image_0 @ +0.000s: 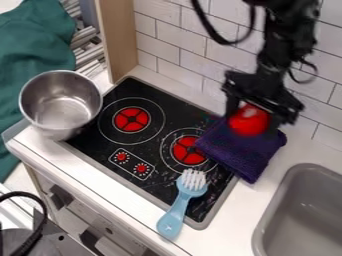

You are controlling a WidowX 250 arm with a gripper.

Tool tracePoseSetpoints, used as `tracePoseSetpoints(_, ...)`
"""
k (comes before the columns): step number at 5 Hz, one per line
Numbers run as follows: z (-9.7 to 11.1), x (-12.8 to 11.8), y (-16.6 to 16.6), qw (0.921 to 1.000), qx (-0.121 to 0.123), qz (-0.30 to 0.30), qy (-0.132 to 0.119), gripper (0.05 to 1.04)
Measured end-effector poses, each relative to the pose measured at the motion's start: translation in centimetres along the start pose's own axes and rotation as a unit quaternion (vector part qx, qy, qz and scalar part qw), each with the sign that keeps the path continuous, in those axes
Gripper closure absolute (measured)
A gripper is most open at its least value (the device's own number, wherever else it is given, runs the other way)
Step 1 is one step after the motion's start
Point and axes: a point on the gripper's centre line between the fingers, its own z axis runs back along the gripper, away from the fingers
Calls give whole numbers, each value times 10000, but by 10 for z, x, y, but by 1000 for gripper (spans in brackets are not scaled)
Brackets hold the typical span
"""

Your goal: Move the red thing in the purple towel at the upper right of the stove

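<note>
One relation to log: clasped in gripper (pixel 252 124), red thing (pixel 247 120) over far part of towel (pixel 238 151). Probably lower near-vertically; cannot tell gap from contact.

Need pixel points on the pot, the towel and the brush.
Pot (pixel 60 104): camera view, inside of the bowl.
Towel (pixel 242 148): camera view, middle of the cloth.
Brush (pixel 176 212): camera view, blue handle.

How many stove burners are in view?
2. One burner is near the metal pot; the other burner lies beside the purple towel, which partly covers its ring.
</note>
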Motion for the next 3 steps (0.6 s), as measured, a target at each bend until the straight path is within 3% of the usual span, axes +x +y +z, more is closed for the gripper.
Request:
tracePoseSetpoints(1,-11,5,-6,9999,-30,-20,159,248)
tracePoseSetpoints(3,-31,8,23,9992,9,160,362,248)
